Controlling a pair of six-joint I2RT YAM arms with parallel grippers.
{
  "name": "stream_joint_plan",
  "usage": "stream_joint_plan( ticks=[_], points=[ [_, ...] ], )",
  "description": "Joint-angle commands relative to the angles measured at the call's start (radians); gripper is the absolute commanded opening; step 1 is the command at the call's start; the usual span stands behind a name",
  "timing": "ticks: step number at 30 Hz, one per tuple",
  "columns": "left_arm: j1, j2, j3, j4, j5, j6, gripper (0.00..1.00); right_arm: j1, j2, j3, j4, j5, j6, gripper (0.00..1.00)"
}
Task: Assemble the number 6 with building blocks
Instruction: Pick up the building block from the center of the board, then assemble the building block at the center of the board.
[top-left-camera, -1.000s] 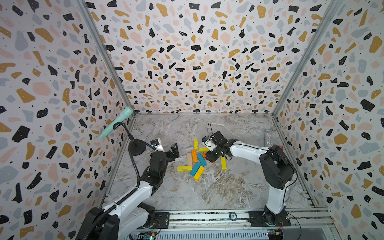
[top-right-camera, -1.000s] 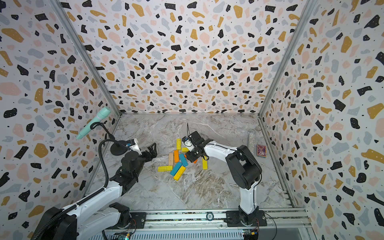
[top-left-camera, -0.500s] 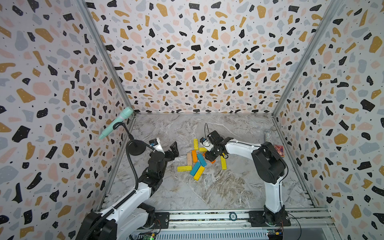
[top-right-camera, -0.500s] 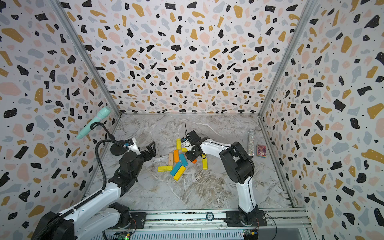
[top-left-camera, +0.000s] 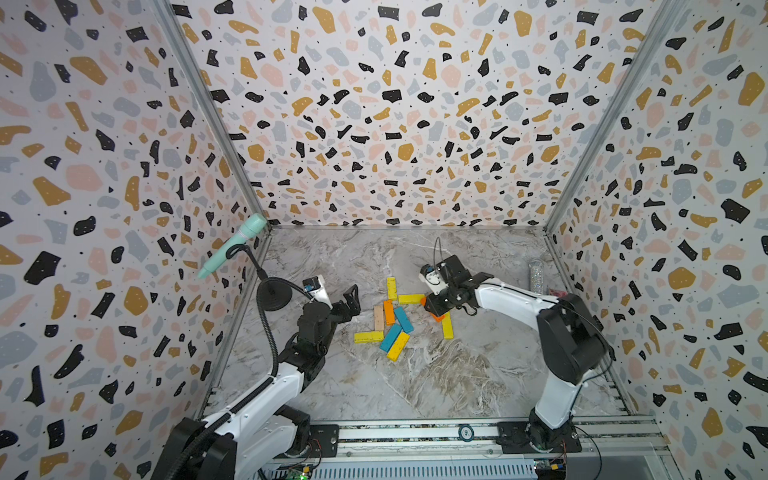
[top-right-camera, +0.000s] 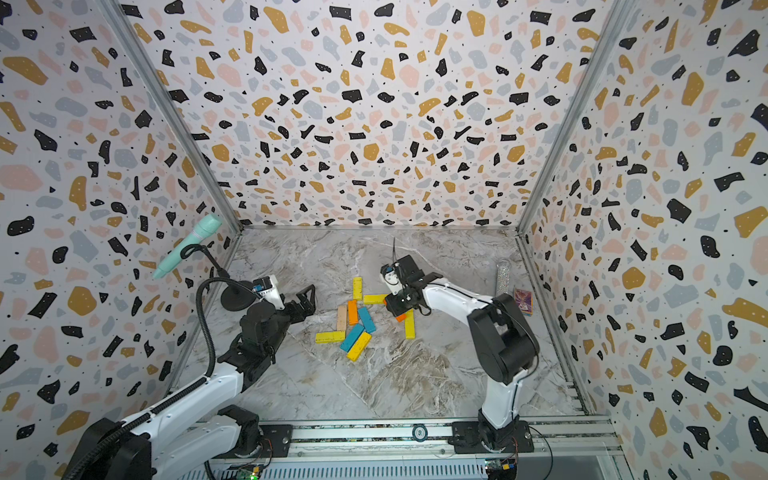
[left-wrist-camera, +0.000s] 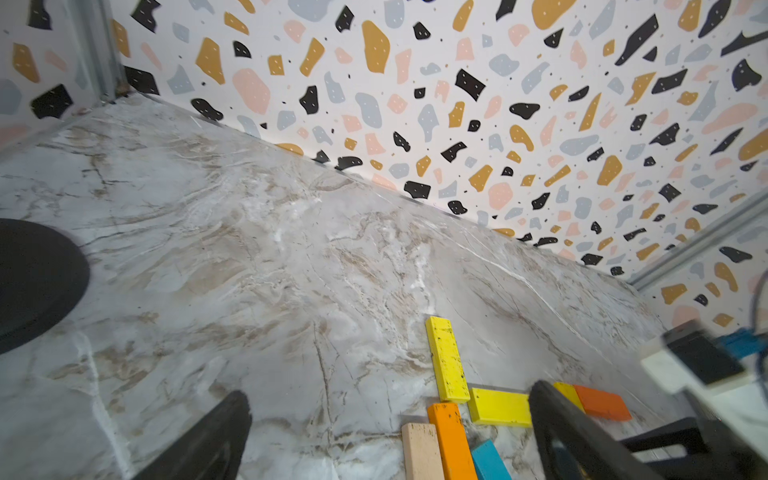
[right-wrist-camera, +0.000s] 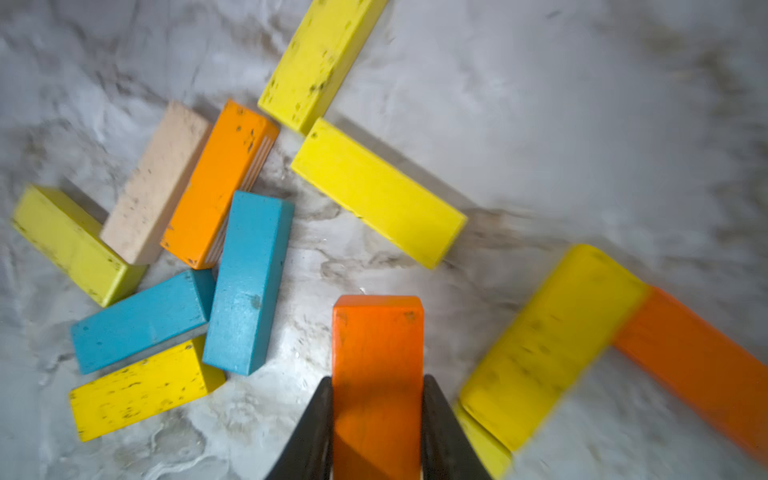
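Right end effector (right-wrist-camera: 378, 378): clenched against both sides of one orange block (right-wrist-camera: 377, 332).
Left end effector (left-wrist-camera: 390, 392): released, spread wide, nothing held.
Building blocks (top-left-camera: 390, 328): at least five yellow, three orange, two teal and one pale wood are counted, clustered mid-table (top-left-camera: 415, 382) between the arms.
Containers: a patterned card box (top-right-camera: 523, 300) and a glittery tube (top-right-camera: 503, 276) are seen by the right wall; contents hidden.
Writing: too small to be read.

The orange block (right-wrist-camera: 377, 353) between the right gripper's (right-wrist-camera: 378, 377) jaws runs off the right wrist picture's edge; the yellow block (right-wrist-camera: 552, 345) and red-orange block (right-wrist-camera: 698, 365) beside it are blurred.
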Motion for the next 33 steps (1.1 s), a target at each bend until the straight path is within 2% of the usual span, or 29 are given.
stream_joint_plan(
  ticks=[1,5,8,12,19,22,25,29,33],
  points=[
    [0.005,0.028,0.026,0.063,0.083,0.039,1.00,-0.092,-0.166,-0.115,0.039,-0.031,0.124,0.21],
    [0.003,0.077,0.030,0.095,0.131,0.040,0.99,-0.233,-0.252,-0.255,0.078,-0.077,0.172,0.20],
    [0.004,0.115,0.037,0.121,0.186,0.040,0.99,-0.288,-0.262,-0.317,0.112,-0.084,0.188,0.20],
    [-0.007,0.138,0.042,0.146,0.232,0.037,0.99,-0.338,-0.231,-0.355,0.162,-0.108,0.207,0.21],
    [-0.026,0.157,0.044,0.157,0.228,0.047,1.00,-0.367,-0.153,-0.375,0.214,-0.084,0.227,0.22],
    [-0.026,0.160,0.048,0.154,0.233,0.047,1.00,-0.378,-0.136,-0.386,0.220,-0.072,0.228,0.32],
    [-0.028,0.156,0.048,0.149,0.230,0.047,0.99,-0.388,-0.133,-0.395,0.221,-0.080,0.226,0.36],
    [-0.028,0.153,0.050,0.144,0.223,0.047,0.99,-0.390,-0.163,-0.414,0.202,-0.086,0.222,0.54],
    [-0.028,0.160,0.059,0.132,0.227,0.047,1.00,-0.390,-0.240,-0.475,0.205,-0.130,0.249,0.60]
  ],
)
